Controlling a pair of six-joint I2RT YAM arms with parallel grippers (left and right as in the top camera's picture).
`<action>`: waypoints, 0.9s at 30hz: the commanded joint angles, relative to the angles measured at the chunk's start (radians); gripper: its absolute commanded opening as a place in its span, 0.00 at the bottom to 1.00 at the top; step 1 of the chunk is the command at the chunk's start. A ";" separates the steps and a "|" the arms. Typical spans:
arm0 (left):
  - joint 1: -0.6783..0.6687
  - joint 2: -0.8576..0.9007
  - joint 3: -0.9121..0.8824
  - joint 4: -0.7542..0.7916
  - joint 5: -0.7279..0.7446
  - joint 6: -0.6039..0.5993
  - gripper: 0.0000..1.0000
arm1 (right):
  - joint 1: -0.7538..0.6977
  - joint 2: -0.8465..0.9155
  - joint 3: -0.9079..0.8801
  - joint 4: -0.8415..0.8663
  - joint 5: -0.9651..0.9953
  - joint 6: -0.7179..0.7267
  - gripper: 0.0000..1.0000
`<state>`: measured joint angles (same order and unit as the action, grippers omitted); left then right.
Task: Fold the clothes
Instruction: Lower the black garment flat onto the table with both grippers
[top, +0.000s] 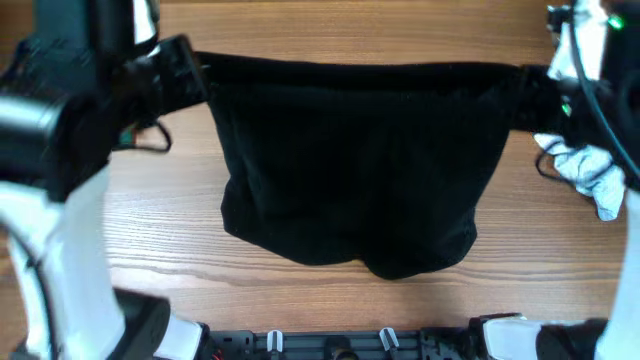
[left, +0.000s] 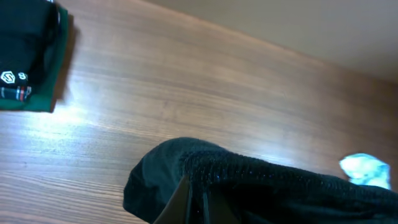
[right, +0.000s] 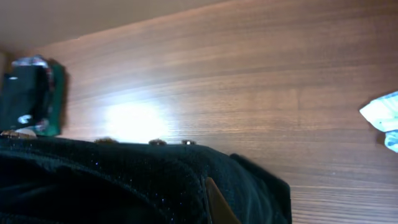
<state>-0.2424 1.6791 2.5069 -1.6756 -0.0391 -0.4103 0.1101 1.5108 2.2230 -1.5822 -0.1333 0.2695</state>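
Black fuzzy knit: the garment (top: 360, 170) occupies the centre of the table (top: 300, 30), its top edge drawn taut from 10 o'clock to 2 o'clock. The left gripper (top: 192, 72) is clamped on one corner and the right gripper (top: 527, 95) on the other, a hold that apparently spreads the cloth for a straight fold. The rounded lower hem sags toward 6 o'clock near the front table edge. Bare wood lies open toward 12 o'clock, a light blue cloth (top: 590, 175) crowds 3 o'clock, and a folded black garment (left: 25, 56) sits well apart.
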 joint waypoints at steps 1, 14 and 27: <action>0.071 0.068 0.013 0.018 -0.296 0.006 0.04 | -0.066 0.062 0.002 0.045 0.277 -0.031 0.04; 0.071 0.328 0.013 0.203 -0.295 0.010 0.04 | -0.066 0.394 0.002 0.268 0.276 -0.061 0.04; 0.071 0.509 0.013 0.357 -0.295 0.009 0.04 | -0.066 0.678 0.002 0.586 0.265 -0.113 0.04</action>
<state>-0.2337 2.1464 2.5069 -1.3411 -0.1802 -0.4095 0.1062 2.1265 2.2200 -1.0435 -0.0147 0.1925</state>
